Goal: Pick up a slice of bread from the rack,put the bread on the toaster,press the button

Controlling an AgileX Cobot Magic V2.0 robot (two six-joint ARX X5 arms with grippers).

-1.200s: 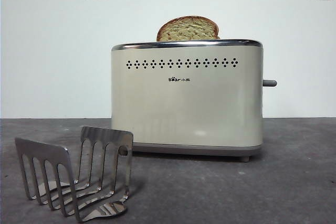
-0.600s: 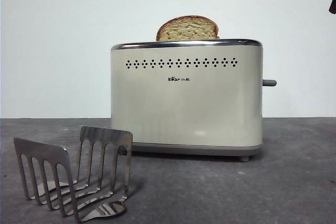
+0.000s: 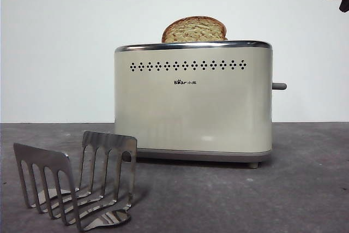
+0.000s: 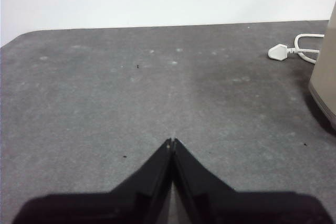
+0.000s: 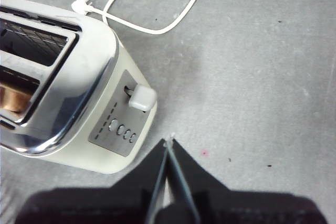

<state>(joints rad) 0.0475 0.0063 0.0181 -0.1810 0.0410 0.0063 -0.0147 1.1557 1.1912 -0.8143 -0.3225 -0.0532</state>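
since a second ago a dark arm tip (image 3: 344,1) has come into the top right corner of the front view; the other things have not shifted. the slice of bread (image 3: 194,29) stands upright in the toaster (image 3: 193,102), its rounded top showing above the chrome rim. the rack (image 3: 76,186) sits empty on the counter (image 3: 283,189), in front of the toaster's left end. the right end effector (image 5: 169,141) hovers above the counter with its jaws together, near the button (image 5: 142,98) but apart from it. the left end effector (image 4: 172,141), jaws also together, hangs over bare counter beside the toaster, with a white plug (image 4: 278,52) lying beyond.
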